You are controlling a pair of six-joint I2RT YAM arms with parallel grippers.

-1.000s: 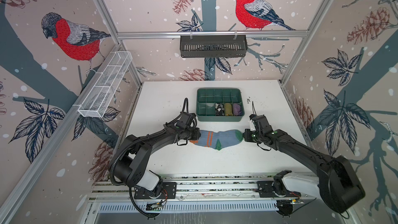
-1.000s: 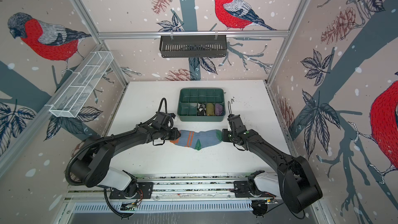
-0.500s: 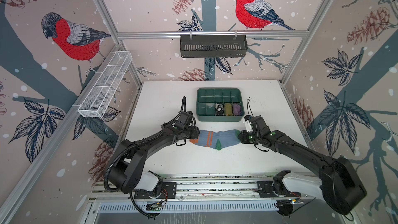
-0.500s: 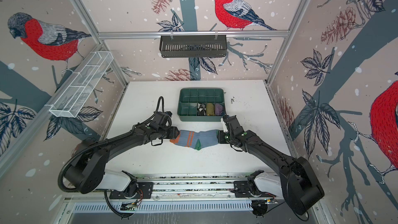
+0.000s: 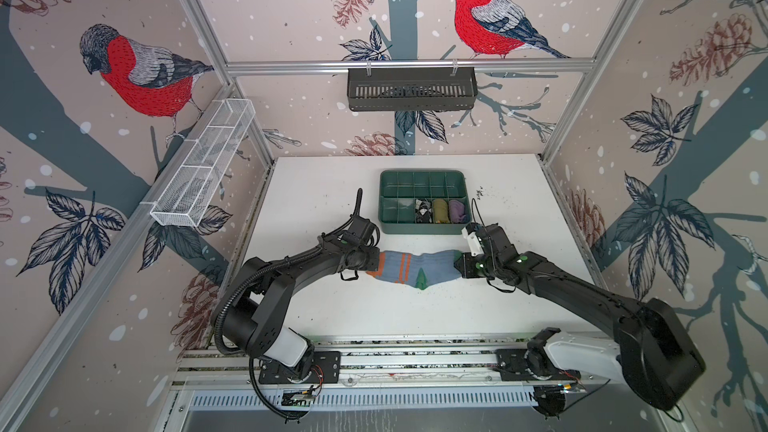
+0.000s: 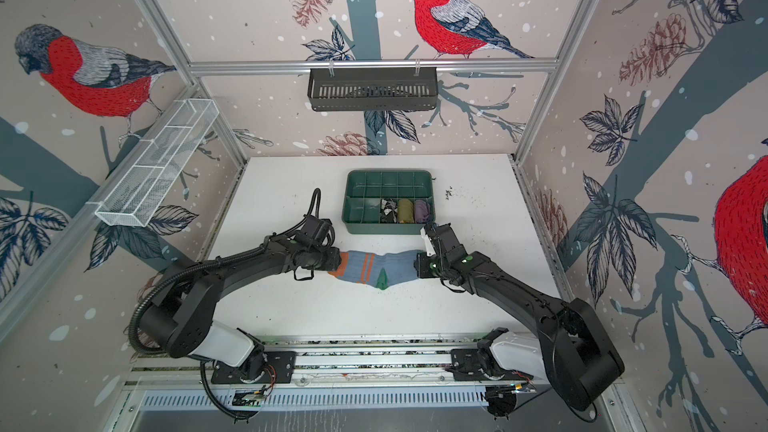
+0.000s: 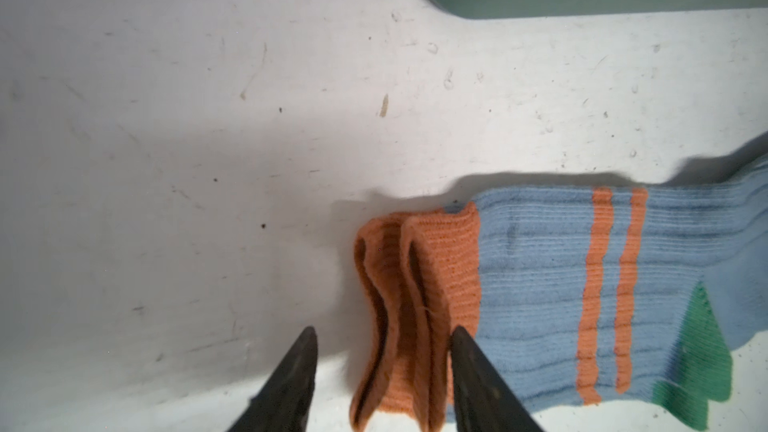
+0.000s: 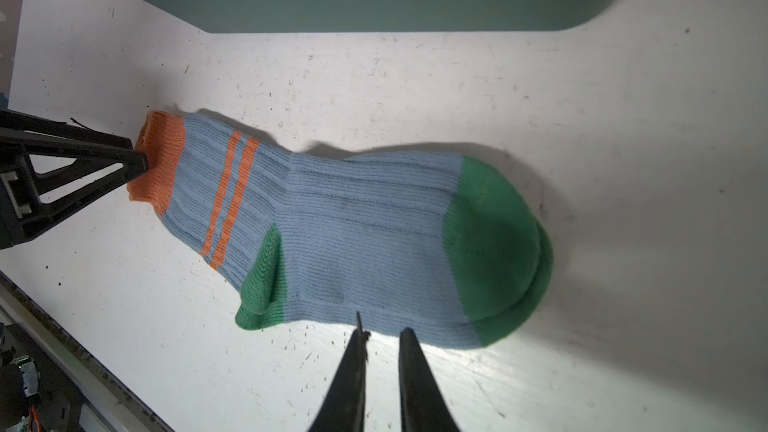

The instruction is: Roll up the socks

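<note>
A light blue sock [image 5: 415,270] [image 6: 376,270] with orange cuff and stripes and green heel and toe lies flat on the white table, cuff to the left. My left gripper [image 7: 383,331] [image 5: 376,261] is open, its jaws straddling the doubled orange cuff [image 7: 415,284]; one finger touches the cuff's side. My right gripper [image 8: 384,328] [image 5: 457,265] sits at the toe end, jaws nearly together with only bare table in the narrow gap, tips at the sock's edge [image 8: 353,234]. The black-grey-white argyle sock [image 5: 423,210] rests in a tray compartment.
The green divided tray [image 5: 422,227] stands just behind the sock, holding an olive-yellow roll [image 5: 440,210] and a purple roll [image 5: 457,210]. A dark basket [image 5: 411,89] hangs on the back wall, and a white wire basket [image 5: 203,164] on the left wall.
The left gripper has opened and let go of the orange cuff. The right gripper has shifted a little leftward at the toe end.
</note>
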